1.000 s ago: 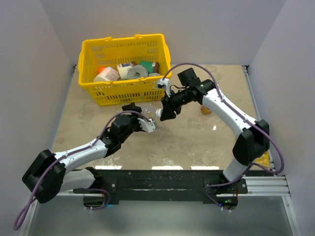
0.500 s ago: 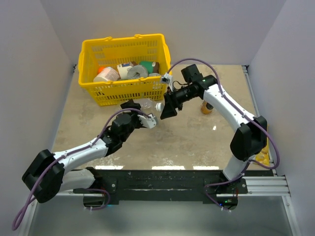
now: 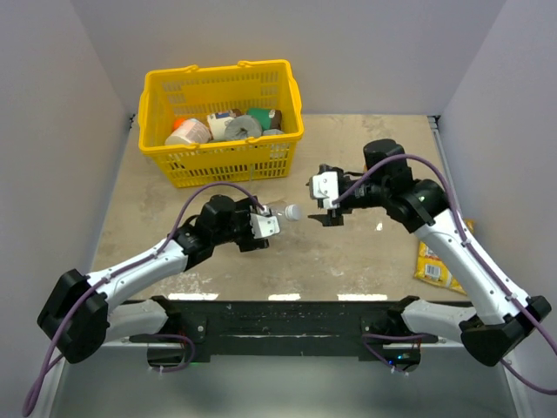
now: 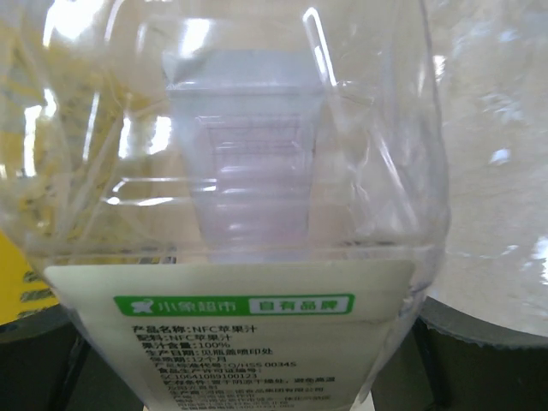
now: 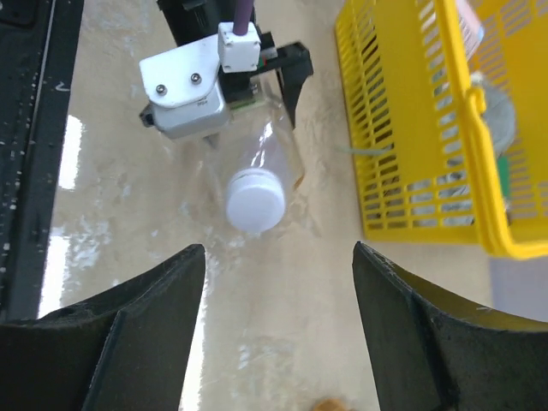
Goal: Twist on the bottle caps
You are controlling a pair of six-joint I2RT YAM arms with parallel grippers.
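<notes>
My left gripper (image 3: 264, 225) is shut on the clear ribbed bottle (image 5: 267, 154) and holds it on its side, neck pointing right. A white cap (image 3: 293, 212) sits on the bottle's neck; it also shows in the right wrist view (image 5: 254, 199). In the left wrist view the bottle (image 4: 257, 128) and its white label (image 4: 231, 334) fill the frame. My right gripper (image 3: 329, 207) is open and empty, a short way right of the cap, with nothing between its fingers (image 5: 128, 342). A sliver of orange (image 5: 330, 402) shows at the bottom edge. The second cap is out of view.
A yellow basket (image 3: 235, 161) with several items stands at the back left, close behind the bottle; it also shows in the right wrist view (image 5: 411, 128). A yellow snack packet (image 3: 438, 261) lies at the right, partly under my right arm.
My right gripper has let go at the bottle's neck and drawn back to the right, open. The white cap now sits on the bottle. My left gripper moved slightly nearer with the bottle.
</notes>
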